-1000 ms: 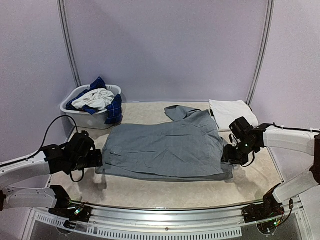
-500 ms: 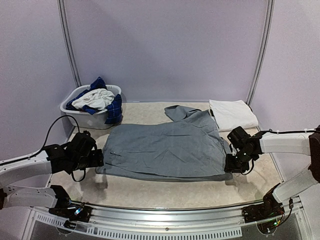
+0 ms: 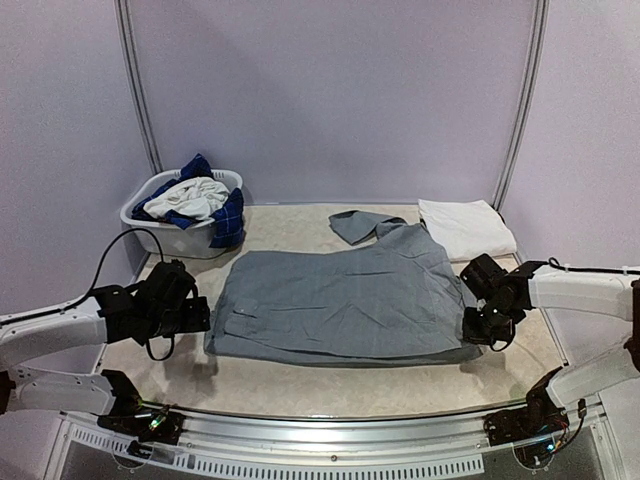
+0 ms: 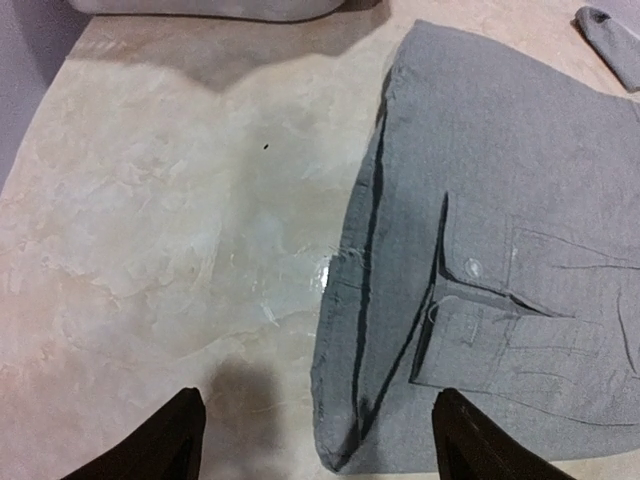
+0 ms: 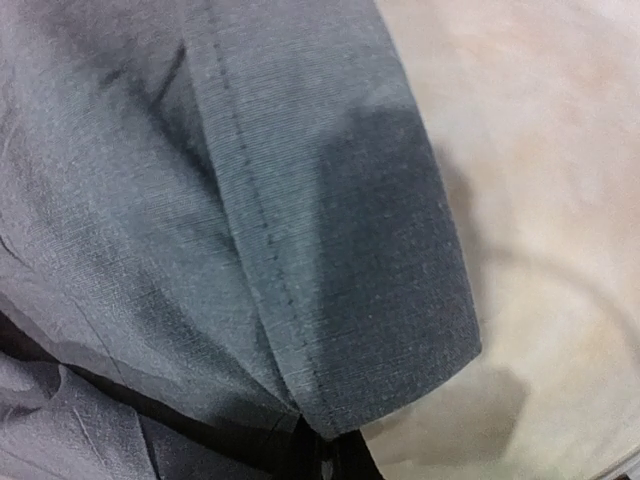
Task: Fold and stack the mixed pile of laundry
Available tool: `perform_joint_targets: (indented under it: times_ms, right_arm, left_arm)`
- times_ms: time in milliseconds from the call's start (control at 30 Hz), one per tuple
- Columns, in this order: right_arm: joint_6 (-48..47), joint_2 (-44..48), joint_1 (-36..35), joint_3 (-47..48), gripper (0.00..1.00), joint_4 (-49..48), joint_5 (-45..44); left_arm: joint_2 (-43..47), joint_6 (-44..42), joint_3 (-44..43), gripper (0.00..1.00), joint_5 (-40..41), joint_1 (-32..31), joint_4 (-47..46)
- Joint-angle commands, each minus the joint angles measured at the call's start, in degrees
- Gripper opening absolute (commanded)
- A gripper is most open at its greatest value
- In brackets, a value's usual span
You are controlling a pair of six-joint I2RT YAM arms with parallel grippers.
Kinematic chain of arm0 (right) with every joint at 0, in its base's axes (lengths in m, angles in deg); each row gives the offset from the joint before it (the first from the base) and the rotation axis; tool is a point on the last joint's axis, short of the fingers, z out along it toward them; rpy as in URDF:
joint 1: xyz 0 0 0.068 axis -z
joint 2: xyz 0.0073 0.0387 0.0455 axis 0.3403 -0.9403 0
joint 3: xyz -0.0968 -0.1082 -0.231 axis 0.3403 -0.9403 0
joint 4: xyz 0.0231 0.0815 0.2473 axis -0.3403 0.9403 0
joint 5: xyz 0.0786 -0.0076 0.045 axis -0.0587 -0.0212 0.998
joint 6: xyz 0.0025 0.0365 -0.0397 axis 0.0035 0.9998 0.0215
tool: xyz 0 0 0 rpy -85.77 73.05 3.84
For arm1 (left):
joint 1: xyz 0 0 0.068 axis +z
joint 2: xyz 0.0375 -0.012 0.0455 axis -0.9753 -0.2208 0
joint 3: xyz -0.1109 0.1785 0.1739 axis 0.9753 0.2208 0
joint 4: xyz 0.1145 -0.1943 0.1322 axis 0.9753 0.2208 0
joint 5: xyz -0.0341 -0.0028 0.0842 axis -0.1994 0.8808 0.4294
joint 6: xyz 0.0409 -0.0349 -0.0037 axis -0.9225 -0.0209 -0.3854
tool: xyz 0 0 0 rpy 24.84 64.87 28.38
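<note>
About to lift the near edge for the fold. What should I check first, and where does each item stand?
1. Right gripper shut on grey garment near-right corner: ok.
2. Left gripper gripping near-left corner: not ok; open, straddling it.
3. Garment lying flat: not ok; far flap is bunched.
4. White basket apart from garment: ok.
5. Folded white piece clear of garment: cannot tell.

The grey cloth fills the view ahead of the tool and to its left. A stitched hem runs down toward the tool, and the cloth's corner is pinched in the closed tips. The beige marbled worktop lies to the right, shadowed beside the cloth.
</note>
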Motion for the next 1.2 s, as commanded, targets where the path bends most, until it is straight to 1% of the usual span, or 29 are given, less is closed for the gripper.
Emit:
perform_joint_targets:
  times_ms: [0, 167, 200, 233, 267, 333, 400, 467, 500, 600, 667, 800, 833, 967, 1033, 1100, 1167]
  right_arm:
    - [7.62, 1.25, -0.13, 0.75, 0.02, 10.22, -9.09]
    - [15.6, -1.51, -0.16, 2.74, 0.02, 18.18, -16.97]
    - [16.75, -2.04, -0.13, 3.08, 0.03, 19.46, -17.94]
    - [18.32, -2.87, -0.15, 3.58, 0.11, 20.1, -18.47]
    - [18.87, -3.24, -0.13, 4.42, 0.22, 20.57, -18.97]
    - [18.89, -3.47, -0.18, 6.87, 0.37, 21.24, -20.1]
    - [17.98, -2.14, -0.15, 10.15, 0.6, 22.25, -22.37]
    - [15.25, -0.6, -0.12, 13.83, 0.67, 21.19, -23.29]
    - [12.57, -0.08, 0.03, 15.63, 0.73, 18.52, -22.89]
    - [2.74, 0.25, 1.75, 20.38, 0.81, 8.85, -17.63]
    - [-5.98, -0.93, 4.26, 22.84, 0.82, 2.98, -11.94]
    - [-13.21, -6.82, 10.61, 28.42, 0.81, -3.27, -3.84]
    - [-15.0, -7.78, 12.0, 29.58, 0.81, -5.36, -0.43]
    - [-19.02, -12.94, 17.23, 34.8, 0.8, -9.34, 13.46]
    - [-19.82, -16.15, 19.58, 37.87, 0.79, -10.1, 18.12]
    - [-20.4, -19.31, 20.8, 41.14, 0.78, -10.08, 20.06]
    - [-21.34, -23.53, 21.32, 44.9, 0.77, -8.64, 19.74]
  left_arm:
    - [-1.76, -1.73, -3.07, 0.8, 0.52, 0.15, 0.93]
    - [-4.16, -3.45, -5.83, 0.8, 1.92, 0.15, 1.71]
    - [-4.54, -3.7, -6.23, 0.8, 2.33, 0.15, 1.66]
    - [-4.97, -4.02, -6.57, 0.8, 2.76, 0.15, 1.41]
    - [-5.39, -4.21, -7.03, 0.81, 3.36, 0.15, 1.2]
    - [-6.67, -4.79, -8.21, 0.81, 4.22, 0.22, 0.27]
    - [-8.87, -5.26, -9.56, 0.81, 4.53, 0.24, -0.89]
    - [-11.34, -5.37, -11.18, 0.81, 4.46, 0.24, -1.72]
    - [-12.54, -5.39, -11.76, 0.81, 4.18, 0.24, -2.63]
    - [-15.59, -6.42, -12.58, 0.81, 2.95, 0.3, -7.94]
    - [-17.86, -7.67, -14.24, 0.82, 3.02, 0.45, -9.66]
    - [-23.41, -11.29, -19.83, 0.83, 2.54, 2.51, -10.94]
    - [-24.82, -12.18, -21.07, 0.83, 1.54, 3.22, -11.35]
    - [-29.49, -16.82, -25.09, 0.81, -6.77, 6.37, -14.12]
    - [-32.78, -19.47, -27.62, 0.8, -12.06, 8.14, -14.94]
    - [-38.09, -21.55, -31.93, 0.8, -15.66, 9.93, -12.1]
    - [-42.79, -22.91, -37.09, 0.78, -16.97, 10.99, -8.98]
